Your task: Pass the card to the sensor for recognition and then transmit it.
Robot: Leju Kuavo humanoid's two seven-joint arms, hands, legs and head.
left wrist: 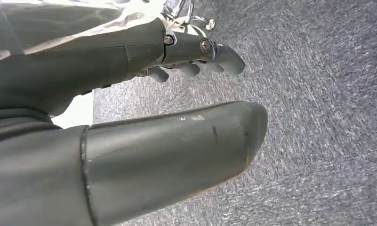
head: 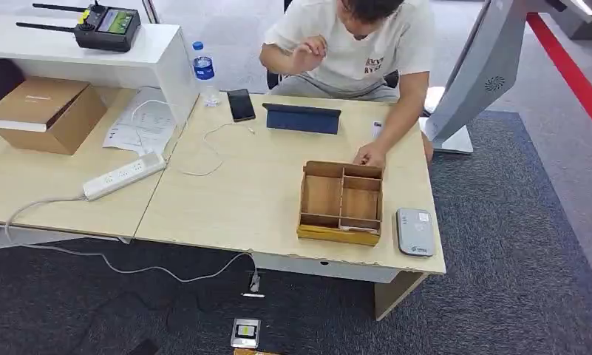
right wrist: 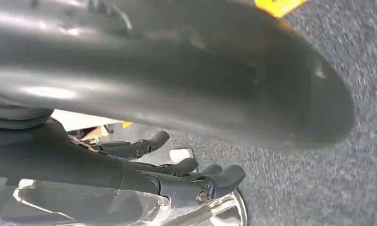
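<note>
Sensor (head: 414,231): lying flat at table's near right corner, long axis running front-to-back.
Left hand (left wrist: 177,94): hanging, fingers apart, holding nothing.
Right hand (right wrist: 186,141): likewise spread, holding nothing.

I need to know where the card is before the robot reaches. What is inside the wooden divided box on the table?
The wooden box shows bare compartments; no card is clearly visible. A person's hand rests at its far edge. The narrow front slot is too small to judge.

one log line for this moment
left hand: open, over carpet | right hand: open | wooden box: on desk | sensor: beside box
</note>
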